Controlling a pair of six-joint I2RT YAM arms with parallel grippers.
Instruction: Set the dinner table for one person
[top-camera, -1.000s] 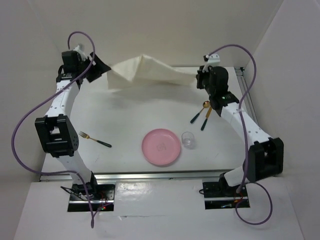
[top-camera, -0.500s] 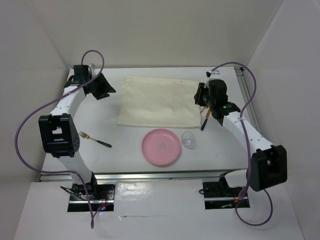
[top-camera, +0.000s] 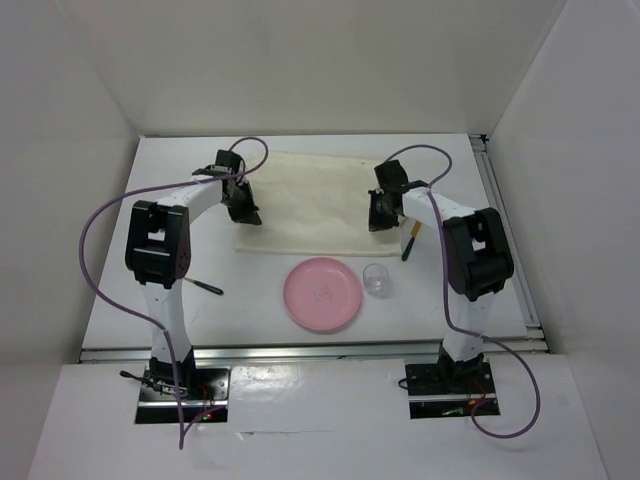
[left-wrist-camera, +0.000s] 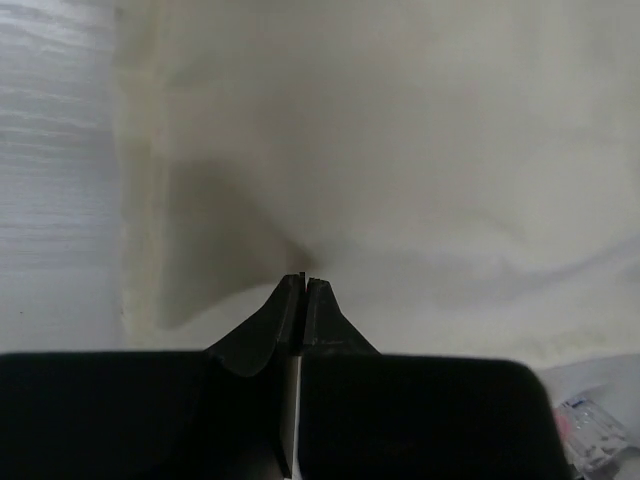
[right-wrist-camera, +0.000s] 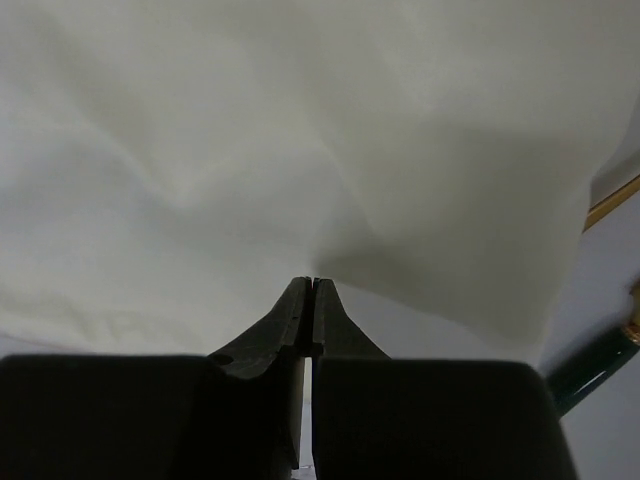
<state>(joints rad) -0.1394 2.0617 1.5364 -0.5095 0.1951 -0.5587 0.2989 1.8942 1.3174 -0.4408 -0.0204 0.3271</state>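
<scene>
The dinner table is a white top with metal rails. On its far half a cream cloth mat lies spread out. My left gripper is at the mat's left edge and my right gripper at its right edge. In the left wrist view the gripper is shut, and the mat rises in a small fold into the tips. The right wrist view shows that gripper shut the same way on a fold of the mat.
A pink plate sits near the front middle with a clear glass beside it on the right. Green-handled cutlery lies just right of the mat, also in the right wrist view. A fork's green handle shows beside the left arm.
The mat, held up a second ago, now lies flat. Both grippers moved inward from the table's far corners onto the mat's side edges, and both have shut.
</scene>
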